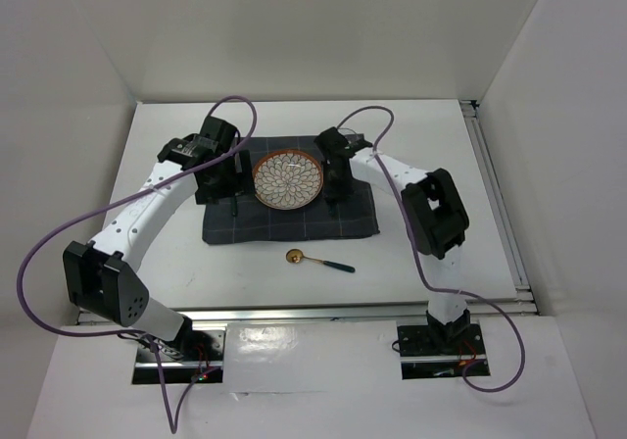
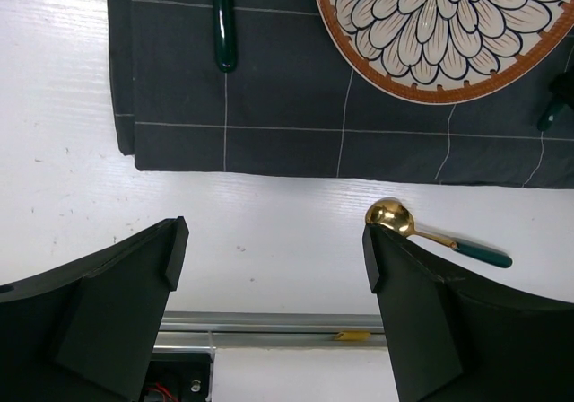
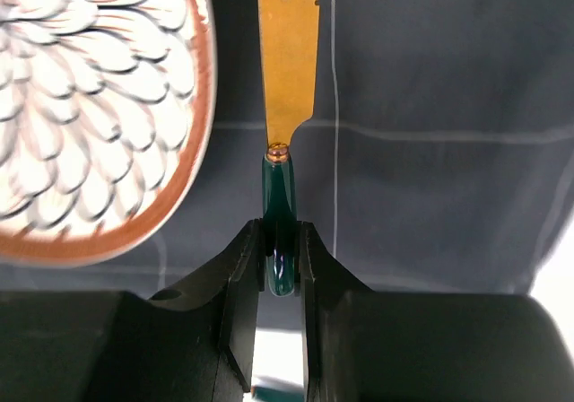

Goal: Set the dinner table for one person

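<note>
White, flat, rectangular bench [image 1: 411,253]: the dinner table of the task. By far the largest item in view, filling the middle of the top view between pale walls and carrying every item below.

Dark grey cloth with thin pale grid lines [image 1: 284,225]: spread flat on the middle of the bench, bare white surface on all four sides.

Round plate with cream petal pattern and orange-brown rim [image 1: 288,179]: lying flat on the far half of the cloth, between the two claws.

Gold-bladed table knife with dark green handle [image 3: 287,79]: on the plate's right side, just beside the rim and not touching it. Roughly parallel to a pale grid line, blade pointing away from the claw, small serrations along one edge near the top of the right wrist view. Resting on the cloth or raised off it: cannot tell.

Right claw [image 3: 280,240]: pinched tight on the butt end of the knife's green handle, one finger pressed against each side.

Left claw [image 2: 273,245]: fingers spread wide, nothing between them. Held over the left part of the cloth, beside the plate.

Slender dark green handle [image 2: 224,25]: lying on the cloth left of the plate, clear of the rim. Working end cut off by the frame edge, kind of utensil not determinable.

Gold-bowled spoon with dark green handle [image 1: 318,261]: on bare bench near the cloth's near edge, apart from the cloth. Bowl to the left, handle to the right.
</note>
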You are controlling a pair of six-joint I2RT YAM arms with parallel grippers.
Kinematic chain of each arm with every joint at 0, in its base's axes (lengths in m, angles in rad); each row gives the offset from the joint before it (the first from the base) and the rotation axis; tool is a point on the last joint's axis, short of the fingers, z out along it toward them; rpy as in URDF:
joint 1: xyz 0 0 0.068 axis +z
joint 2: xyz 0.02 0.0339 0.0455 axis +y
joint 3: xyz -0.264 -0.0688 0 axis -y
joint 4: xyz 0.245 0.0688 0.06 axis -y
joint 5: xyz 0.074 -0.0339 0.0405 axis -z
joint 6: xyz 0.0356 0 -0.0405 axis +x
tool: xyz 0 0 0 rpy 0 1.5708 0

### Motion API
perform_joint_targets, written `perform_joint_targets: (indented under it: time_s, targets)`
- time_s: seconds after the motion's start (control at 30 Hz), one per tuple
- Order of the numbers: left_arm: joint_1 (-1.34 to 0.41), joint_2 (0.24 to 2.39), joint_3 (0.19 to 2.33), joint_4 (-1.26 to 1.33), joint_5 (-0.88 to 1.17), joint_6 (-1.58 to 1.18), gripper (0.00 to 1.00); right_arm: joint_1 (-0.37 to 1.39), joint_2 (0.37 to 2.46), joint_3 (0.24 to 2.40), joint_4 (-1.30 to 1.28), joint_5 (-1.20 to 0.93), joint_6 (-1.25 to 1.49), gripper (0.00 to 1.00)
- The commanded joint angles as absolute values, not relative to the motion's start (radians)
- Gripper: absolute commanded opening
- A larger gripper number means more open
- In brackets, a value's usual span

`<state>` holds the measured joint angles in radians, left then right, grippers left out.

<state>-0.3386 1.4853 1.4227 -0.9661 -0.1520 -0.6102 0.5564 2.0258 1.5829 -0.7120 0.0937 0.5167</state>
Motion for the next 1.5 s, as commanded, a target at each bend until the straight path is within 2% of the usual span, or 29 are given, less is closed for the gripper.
perform_joint_targets:
  time_s: [0.0, 0.23, 0.33, 0.4, 0.5, 0.53, 0.63, 0.7, 0.8, 0.93, 1.07, 1.3, 1.47]
  targets:
    - [-0.342, 1.47, 1.428, -0.963, -0.153, -0.624, 0.98, 0.543, 2.091, 1.654, -0.767, 0.058, 0.465, 0.02]
    - [-0.342, 1.48, 1.471, -0.963, -0.153, -0.606, 0.98, 0.543, 2.114, 1.645, -0.776, 0.06, 0.465, 0.02]
    - [-0.342, 1.48, 1.48, -0.963, -0.153, -0.606, 0.99, 0.543, 2.088, 1.635, -0.785, 0.06, 0.465, 0.19]
    - [-0.342, 1.48, 1.48, -0.963, -0.153, -0.606, 0.99, 0.543, 2.068, 1.608, -0.785, 0.051, 0.474, 0.2]
    - [-0.342, 1.489, 1.48, -0.963, -0.153, -0.606, 0.99, 0.543, 2.017, 1.586, -0.795, 0.051, 0.474, 0.4]
    - [-0.342, 1.489, 1.48, -0.963, -0.153, -0.606, 0.99, 0.543, 1.982, 1.586, -0.795, 0.075, 0.483, 0.4]
    - [-0.342, 1.489, 1.48, -0.963, -0.153, -0.597, 0.99, 0.543, 1.861, 1.504, -0.81, 0.123, 0.494, 0.43]
    - [-0.342, 1.489, 1.48, -0.963, -0.153, -0.597, 0.99, 0.569, 1.749, 1.39, -0.778, 0.123, 0.476, 0.58]
    - [-0.342, 1.489, 1.48, -0.954, -0.141, -0.586, 0.99, 0.61, 1.649, 1.223, -0.71, 0.112, 0.419, 0.68]
    - [-0.342, 1.5, 1.491, -0.963, -0.132, -0.586, 0.99, 0.691, 1.543, 1.076, -0.631, -0.017, 0.316, 0.73]
    - [-0.342, 1.509, 1.5, -0.963, -0.123, -0.586, 0.99, 0.811, 1.561, 1.042, -0.618, 0.034, 0.275, 0.76]
    - [-0.342, 1.51, 1.5, -0.963, -0.101, -0.577, 0.99, 0.834, 1.643, 1.042, -0.549, 0.075, 0.198, 0.76]
    - [-0.342, 1.5, 1.489, -0.954, -0.061, -0.577, 0.99, 0.834, 1.687, 1.022, -0.496, 0.023, 0.147, 0.66]
